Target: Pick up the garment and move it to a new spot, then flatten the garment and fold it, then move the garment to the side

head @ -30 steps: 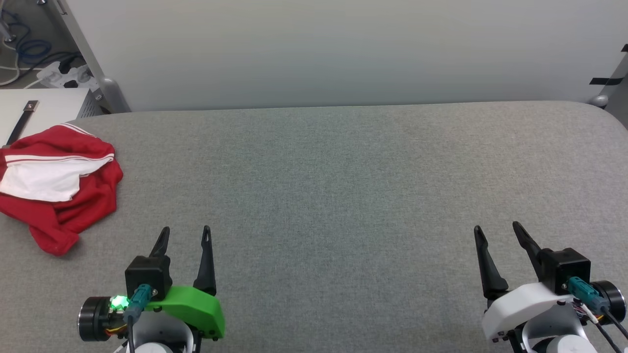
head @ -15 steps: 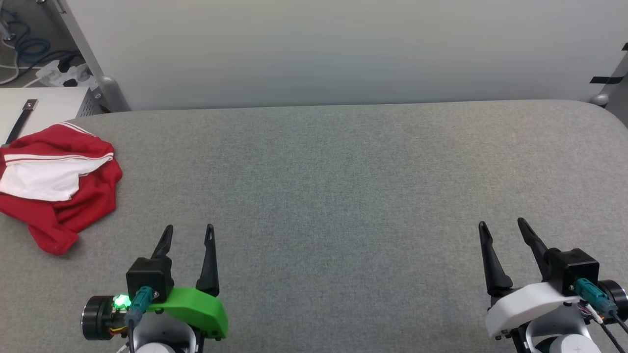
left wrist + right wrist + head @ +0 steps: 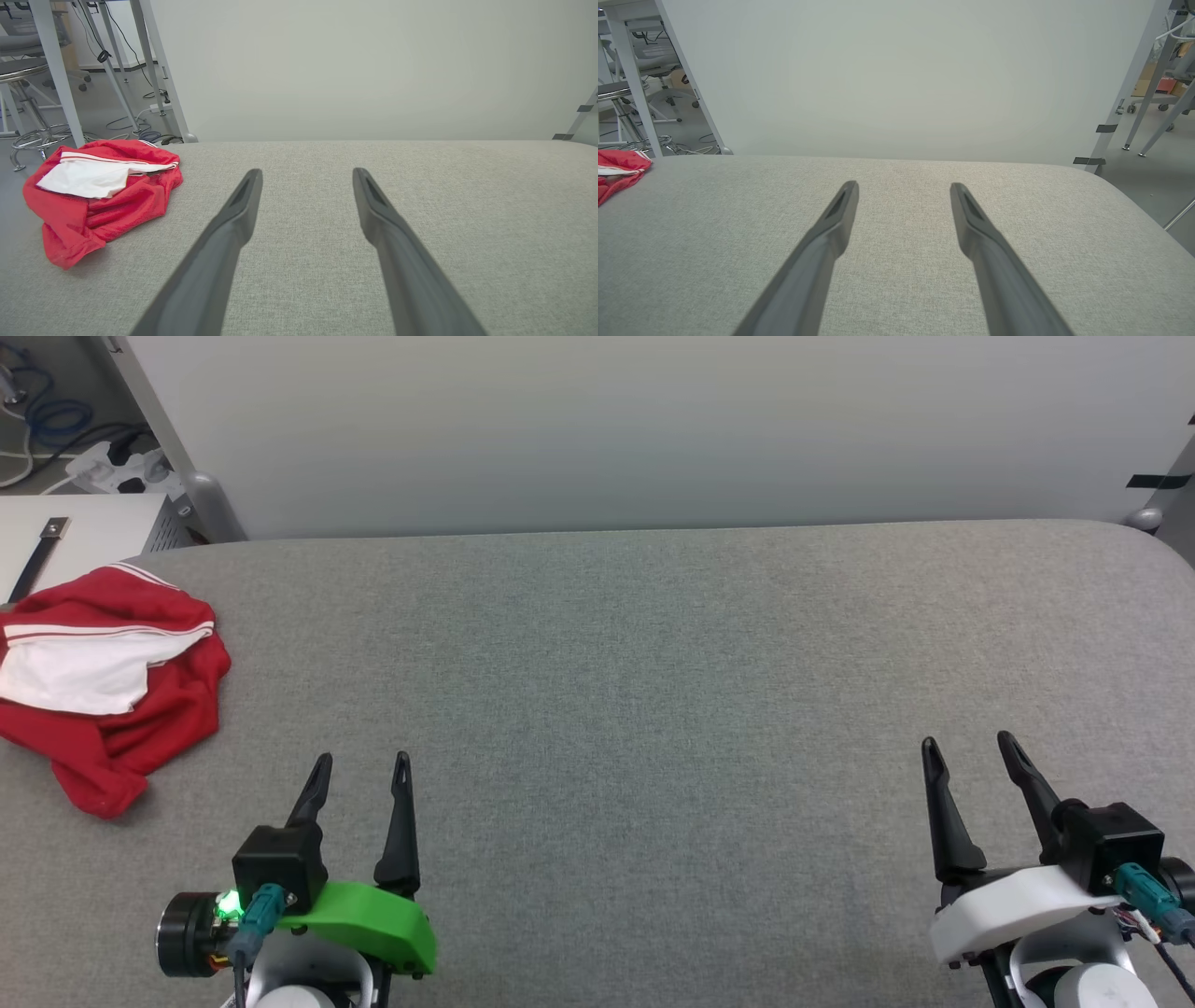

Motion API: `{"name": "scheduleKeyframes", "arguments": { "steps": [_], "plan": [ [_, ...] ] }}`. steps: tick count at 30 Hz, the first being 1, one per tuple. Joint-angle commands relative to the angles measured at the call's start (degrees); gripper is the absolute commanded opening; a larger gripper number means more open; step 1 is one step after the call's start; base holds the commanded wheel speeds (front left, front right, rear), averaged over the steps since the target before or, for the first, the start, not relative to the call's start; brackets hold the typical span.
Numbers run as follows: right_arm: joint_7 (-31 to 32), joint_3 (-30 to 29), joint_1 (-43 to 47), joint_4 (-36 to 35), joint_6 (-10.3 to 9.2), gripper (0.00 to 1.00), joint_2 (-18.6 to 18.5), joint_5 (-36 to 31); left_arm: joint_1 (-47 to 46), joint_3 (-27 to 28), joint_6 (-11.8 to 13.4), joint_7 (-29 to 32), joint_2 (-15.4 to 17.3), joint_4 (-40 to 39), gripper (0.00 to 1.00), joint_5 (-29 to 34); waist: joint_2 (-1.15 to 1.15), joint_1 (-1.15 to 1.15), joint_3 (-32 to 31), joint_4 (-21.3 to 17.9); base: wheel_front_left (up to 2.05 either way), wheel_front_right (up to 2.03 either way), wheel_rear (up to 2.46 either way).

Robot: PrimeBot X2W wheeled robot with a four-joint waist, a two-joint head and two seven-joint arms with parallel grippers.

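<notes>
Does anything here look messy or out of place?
Yes: the garment lies crumpled in a heap at the left edge of the grey surface, white part bunched on top. Nothing else looks odd.

The right gripper (image 3: 903, 185) holds its two dark fingers spread wide above the grey fabric tabletop (image 3: 691, 242). A bunched part of the red garment (image 3: 616, 170), with white trim, lies at the left edge, well apart from the fingers. A pale wall (image 3: 896, 79) rises behind the tabletop

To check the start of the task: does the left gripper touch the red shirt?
No, the open left gripper is over the grey table, apart from the crumpled shirt to its left.
</notes>
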Motion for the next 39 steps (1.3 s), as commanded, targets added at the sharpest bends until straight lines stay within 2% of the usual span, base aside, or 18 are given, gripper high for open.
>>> {"name": "scheduleKeyframes", "arguments": {
  "steps": [1, 11, 24, 39],
  "plan": [
    [-0.6, -0.2, -1.2, -0.7, -0.03, 1.0, 0.0, 0.6, -1.4, 0.0, -0.5, -0.7, -0.2, -0.5, 1.0, -0.4, 0.0, 0.0, 0.1, 0.0, 0.0, 0.0, 0.0],
    [-1.8, -0.2, -1.2, -1.1, -0.03, 1.0, 0.0, 1.9, -1.4, -0.1, -0.9, -1.8, -0.2, -1.7, 1.0, -1.2, 0.0, 0.0, 0.1, 0.0, 0.0, 0.0, 0.0],
    [-3.3, 1.5, -0.8, 1.1, -0.04, 1.0, 0.0, -0.1, -1.2, -1.3, -1.7, -3.4, -0.2, 2.4, 1.0, -2.2, 0.0, 0.0, -0.1, 0.1, 0.0, 0.0, 0.0],
    [-5.1, 1.3, -1.3, 1.5, -0.05, 1.0, 0.1, 1.1, -1.8, -2.1, -2.6, -5.2, -0.3, 3.2, 1.0, -3.5, 0.0, 0.0, 0.8, 0.7, 0.0, 0.0, 0.0]
  ]
}}
